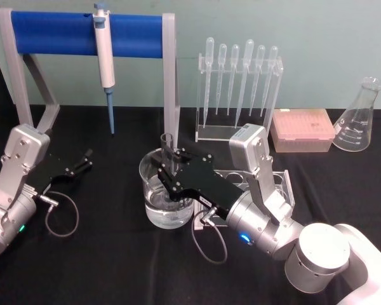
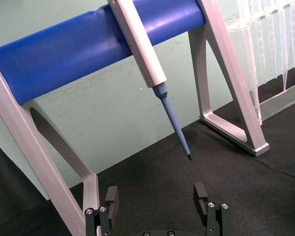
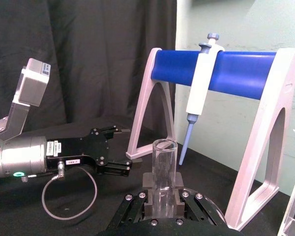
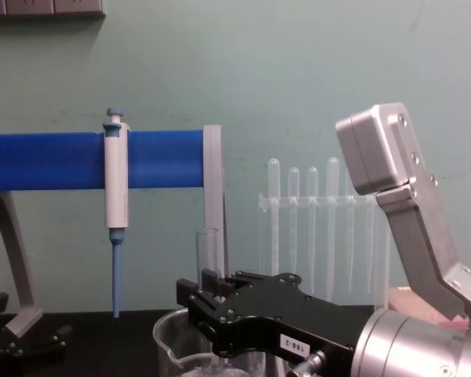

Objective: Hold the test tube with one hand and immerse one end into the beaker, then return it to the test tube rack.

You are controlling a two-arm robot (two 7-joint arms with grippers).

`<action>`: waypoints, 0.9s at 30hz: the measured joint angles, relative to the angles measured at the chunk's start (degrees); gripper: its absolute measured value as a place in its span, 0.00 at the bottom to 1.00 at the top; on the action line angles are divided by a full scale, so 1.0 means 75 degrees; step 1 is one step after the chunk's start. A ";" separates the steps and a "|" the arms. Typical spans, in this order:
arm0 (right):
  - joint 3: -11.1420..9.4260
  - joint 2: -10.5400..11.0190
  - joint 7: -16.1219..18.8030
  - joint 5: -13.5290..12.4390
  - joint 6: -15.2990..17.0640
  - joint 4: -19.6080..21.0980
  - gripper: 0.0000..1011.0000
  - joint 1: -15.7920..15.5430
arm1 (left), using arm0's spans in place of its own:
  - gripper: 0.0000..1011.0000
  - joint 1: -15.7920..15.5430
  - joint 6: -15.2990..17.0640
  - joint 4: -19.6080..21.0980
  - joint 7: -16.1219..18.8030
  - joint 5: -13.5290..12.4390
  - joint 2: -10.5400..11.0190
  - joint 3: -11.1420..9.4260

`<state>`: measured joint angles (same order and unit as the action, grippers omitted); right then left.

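**Holding the tube (image 1: 167, 145) upright in the beaker (image 1: 151, 213)**

So the right hand (image 1: 168, 164) has the tube pinched between its two black fingers. It grips fairly low down, so the open top pokes up well above the fingertips. The tube stands pretty much straight up, and the part below the fingers drops inside the beaker's rim.

The beaker sits right under the hand with some clear liquid in the bottom. The hand covers the tube's lower end, so I honestly can't tell if it touches the liquid.

The rack (image 1: 280, 181) is just behind the hand's wrist, half hidden by the arm. Out past the fingertips is the stand (image 1: 86, 28) with the blue bar, and the pipettor (image 1: 104, 54) hangs off it, tip down. The pipettes (image 1: 238, 76) stand in their clear holder farther back behind the wrist.

The left hand (image 1: 84, 161) sits well off to the right hand's left, low over the black cloth. Its fingers are spread wide with nothing between them, pointing toward the stand.
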<state>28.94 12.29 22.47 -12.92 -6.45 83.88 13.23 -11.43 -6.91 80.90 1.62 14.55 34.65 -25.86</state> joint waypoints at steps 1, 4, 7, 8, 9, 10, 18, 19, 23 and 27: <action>0.0000 0.0000 0.0000 0.0000 0.0000 0.0000 0.23 0.0000 | 0.99 0.0000 0.0000 0.0000 0.0000 0.0001 0.0000 0.0000; 0.0000 0.0000 0.0000 0.0000 0.0000 0.0000 0.23 0.0000 | 0.99 0.0000 0.0000 0.0000 0.0000 0.0000 0.0000 0.0000; 0.0000 0.0000 0.0000 0.0000 0.0000 0.0001 0.23 0.0000 | 0.99 0.0000 0.0000 0.0000 0.0000 0.0000 0.0000 0.0000; 0.0000 0.0000 0.0000 0.0000 0.0000 0.0000 0.23 0.0000 | 0.99 0.0000 0.0000 0.0000 0.0000 0.0000 0.0000 0.0000; 0.0000 0.0000 0.0000 0.0000 0.0000 0.0001 0.23 0.0000 | 0.99 0.0000 0.0000 0.0000 0.0000 0.0000 0.0000 0.0000; 0.0000 0.0000 0.0000 0.0000 0.0000 0.0000 0.23 0.0000 | 0.99 0.0000 0.0000 0.0000 0.0000 0.0000 0.0000 0.0000; 0.0000 0.0000 0.0000 0.0000 0.0000 0.0000 0.23 0.0000 | 0.99 0.0000 0.0000 0.0000 0.0000 0.0000 0.0000 0.0000; 0.0000 0.0000 0.0000 0.0000 0.0000 0.0000 0.23 0.0000 | 0.99 0.0000 0.0000 0.0000 0.0000 0.0001 0.0000 0.0000; 0.0000 0.0000 0.0000 0.0000 0.0000 0.0000 0.23 0.0000 | 0.99 0.0000 0.0000 0.0000 0.0000 0.0000 0.0000 0.0000; 0.0000 0.0000 0.0000 0.0000 0.0000 0.0000 0.23 0.0000 | 0.99 0.0000 0.0000 0.0000 0.0000 0.0000 0.0000 0.0000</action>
<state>28.94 12.29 22.47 -12.92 -6.45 83.89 13.23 -11.43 -6.91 80.90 1.62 14.55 34.64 -25.86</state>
